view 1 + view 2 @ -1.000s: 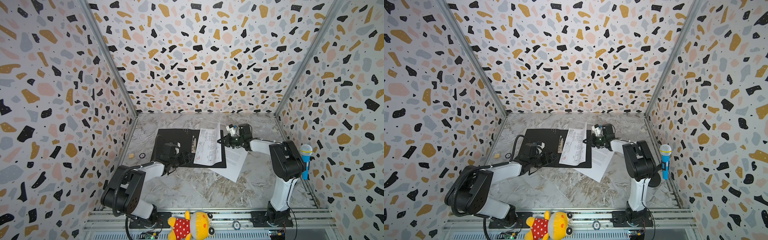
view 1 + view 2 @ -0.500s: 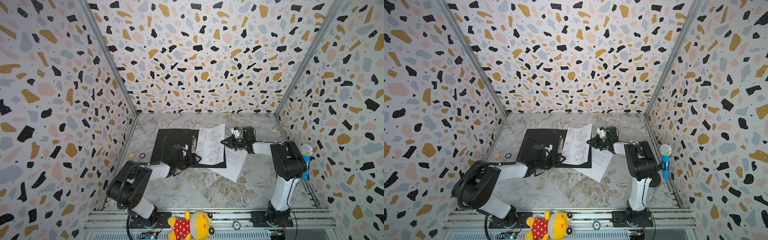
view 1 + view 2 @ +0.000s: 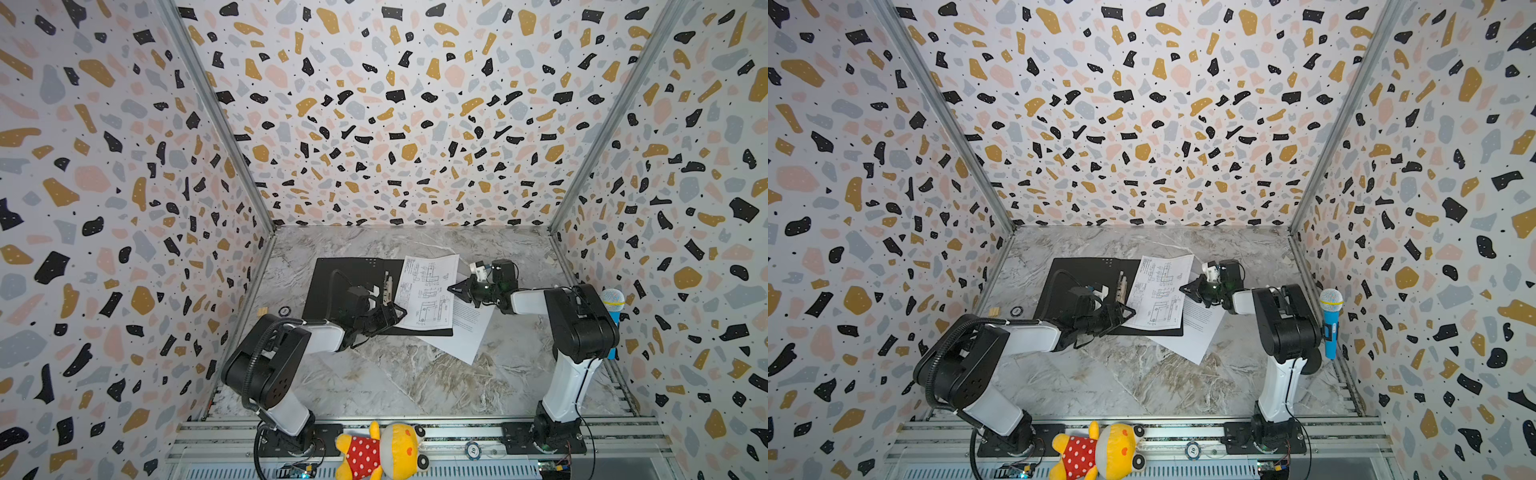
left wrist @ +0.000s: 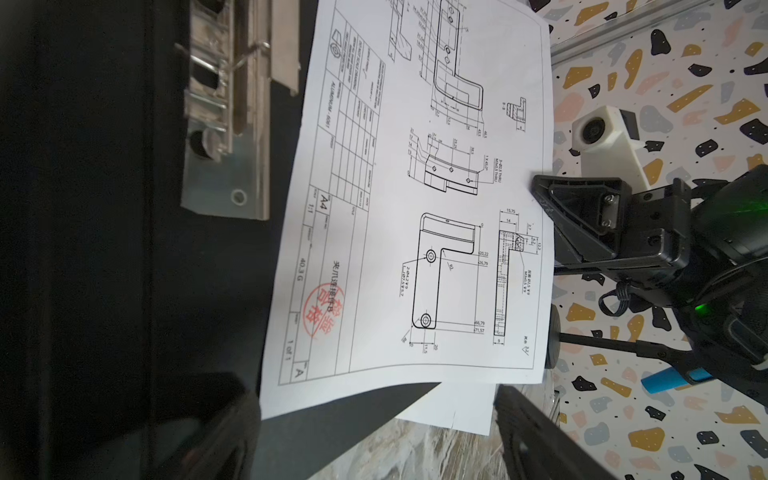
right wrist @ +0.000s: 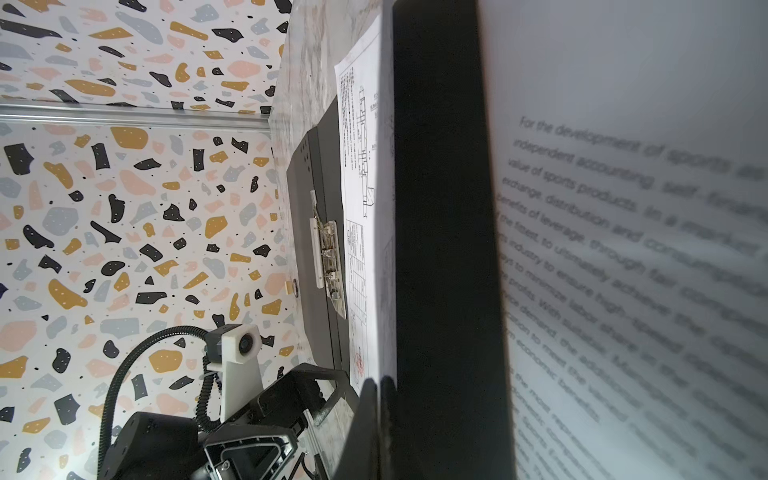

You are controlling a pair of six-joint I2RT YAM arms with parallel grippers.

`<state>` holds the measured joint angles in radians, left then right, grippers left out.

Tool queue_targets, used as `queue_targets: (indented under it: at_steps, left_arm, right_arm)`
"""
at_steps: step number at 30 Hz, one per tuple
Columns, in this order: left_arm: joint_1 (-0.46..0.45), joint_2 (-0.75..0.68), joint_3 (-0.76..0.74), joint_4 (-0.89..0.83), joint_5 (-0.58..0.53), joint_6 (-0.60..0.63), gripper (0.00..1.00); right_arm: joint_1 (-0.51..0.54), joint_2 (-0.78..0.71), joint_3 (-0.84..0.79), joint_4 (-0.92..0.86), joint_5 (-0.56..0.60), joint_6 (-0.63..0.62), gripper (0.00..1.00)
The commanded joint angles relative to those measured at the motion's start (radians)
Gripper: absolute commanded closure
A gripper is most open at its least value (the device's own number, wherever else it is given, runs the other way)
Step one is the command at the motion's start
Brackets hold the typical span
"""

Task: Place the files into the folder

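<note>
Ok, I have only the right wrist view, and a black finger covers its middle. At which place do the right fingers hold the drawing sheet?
Observer: In a top view the right fingers pinch the drawing sheet about midway along its right edge.
Operator: And the other sheet?
Observer: The text sheet seems partly under the right side of the folder, sticking out onto the table.
Operator: Does the left arm hold something?
Observer: No. The left fingers stand wide apart with nothing between them.
</note>
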<state>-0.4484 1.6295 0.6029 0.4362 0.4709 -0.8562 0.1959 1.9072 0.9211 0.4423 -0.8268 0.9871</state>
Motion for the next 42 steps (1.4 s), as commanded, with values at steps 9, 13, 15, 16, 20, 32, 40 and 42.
queue_targets:
  at_steps: [9,13,15,16,20,32,40,42]
  left_arm:
    - [0.001,-0.018,0.033,-0.004,-0.005,0.021,0.1]
    - [0.056,-0.063,0.016,-0.025,-0.008,0.031,0.08]
    - [0.094,-0.093,0.005,-0.043,-0.01,0.042,0.07]
    - [0.113,-0.108,0.002,-0.058,-0.013,0.052,0.06]
    - [0.163,-0.144,0.001,-0.113,-0.023,0.088,0.04]
    - [0.22,-0.162,-0.032,-0.109,-0.023,0.09,0.02]
    - [0.228,-0.161,-0.046,-0.11,-0.021,0.102,0.02]
    - [0.229,-0.159,-0.05,-0.11,-0.021,0.103,0.02]
  right_arm:
    - [0.007,-0.107,0.02,0.102,-0.045,0.104,1.0]
    - [0.053,-0.104,0.117,0.1,-0.062,0.142,1.0]
    - [0.077,-0.097,0.171,0.106,-0.071,0.168,1.0]
    - [0.09,-0.094,0.198,0.11,-0.076,0.181,1.0]
    - [0.129,-0.084,0.304,0.116,-0.089,0.223,1.0]
    - [0.118,-0.108,0.15,0.221,-0.058,0.214,1.0]
    - [0.108,-0.074,-0.119,0.313,-0.018,0.13,1.0]
    - [0.108,-0.072,-0.142,0.321,-0.017,0.119,1.0]
